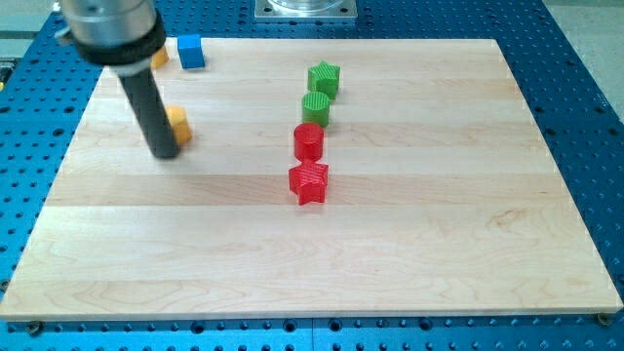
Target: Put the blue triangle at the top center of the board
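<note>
The pale wooden board lies on a blue perforated bench and fills most of the view. The dark straight rod comes down from a grey cylindrical mount at the far left, and my tip rests on the board in its left part. This tool has no jaws, so it is neither wide nor narrow and holds nothing; it ends only in the blunt rod.

Just to the right of my tip, touching or nearly touching the rod, sits a small orange block; its shape cannot be made out because the rod covers part of it. A second orange block shows at the far left edge, mostly hidden behind the mount. Just right of that one stands a blue block, close to the far edge of the board and well left of its centre; from here it looks roughly cube-like, and a triangular form cannot be confirmed.

Near the middle of the board four blocks form a loose line running from far to near: a green star-like block, a green rounded block just nearer, a red cylinder, and a red star-shaped block. They are well apart from my tip.
</note>
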